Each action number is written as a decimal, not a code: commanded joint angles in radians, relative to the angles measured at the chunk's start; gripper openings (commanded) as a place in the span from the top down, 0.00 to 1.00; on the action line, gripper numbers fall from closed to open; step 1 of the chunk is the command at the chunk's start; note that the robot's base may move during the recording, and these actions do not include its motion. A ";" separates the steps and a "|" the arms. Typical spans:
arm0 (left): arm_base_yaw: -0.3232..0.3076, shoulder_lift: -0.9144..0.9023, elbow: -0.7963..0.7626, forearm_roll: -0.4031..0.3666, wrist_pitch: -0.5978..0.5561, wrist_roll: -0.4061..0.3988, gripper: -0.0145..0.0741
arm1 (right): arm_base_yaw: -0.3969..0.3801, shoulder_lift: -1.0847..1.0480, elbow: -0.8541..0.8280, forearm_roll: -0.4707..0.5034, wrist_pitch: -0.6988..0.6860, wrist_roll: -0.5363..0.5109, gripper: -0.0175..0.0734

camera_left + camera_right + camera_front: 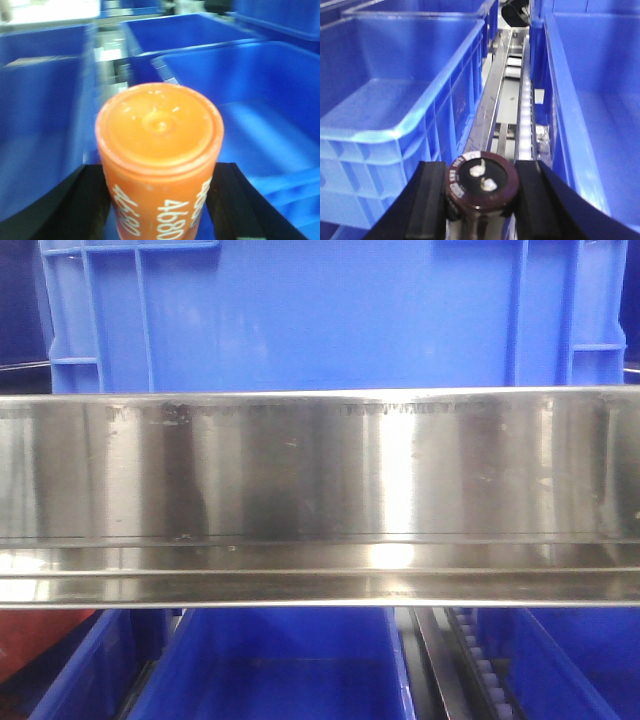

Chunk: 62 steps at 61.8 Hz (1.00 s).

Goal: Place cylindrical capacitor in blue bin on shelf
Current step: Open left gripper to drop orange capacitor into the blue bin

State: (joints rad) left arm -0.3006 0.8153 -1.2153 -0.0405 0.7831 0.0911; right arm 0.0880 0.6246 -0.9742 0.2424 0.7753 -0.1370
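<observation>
Cylindrical capacitor [482,187], gripped tight in right hand [480,174], hangs over the shelf [506,107] rail btwn left-of-view blue bin [420,128] & right-of-view blue bin [563,107]; released here it'd prob. miss both & jam in the gap, while left hand [160,202] clamps an orange cylinder [160,135].

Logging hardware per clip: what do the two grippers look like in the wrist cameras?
Both look alike. The left gripper shows two matte black fingers, broad and wedge-shaped with slanted outer edges. The right gripper has the same black fingers, with flat, squared inner faces. No cables or arm links show, and the front camera catches neither arm.
</observation>
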 commanded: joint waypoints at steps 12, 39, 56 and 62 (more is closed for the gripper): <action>-0.236 0.396 -0.359 -0.038 0.104 0.036 0.96 | 0.002 -0.001 0.001 0.012 -0.092 -0.002 0.99; -0.352 0.909 -0.733 -0.033 0.208 0.036 0.95 | 0.002 -0.001 0.001 0.025 -0.097 -0.002 0.99; -0.352 0.957 -0.733 -0.033 0.238 0.036 0.42 | 0.002 -0.001 0.001 0.043 -0.097 -0.002 0.99; -0.352 0.950 -0.733 -0.033 0.238 0.036 0.25 | 0.002 -0.001 0.001 0.043 -0.097 -0.002 0.99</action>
State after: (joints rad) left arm -0.6467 1.7774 -1.9349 -0.0672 1.0225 0.1257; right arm 0.0880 0.6246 -0.9742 0.2836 0.7123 -0.1370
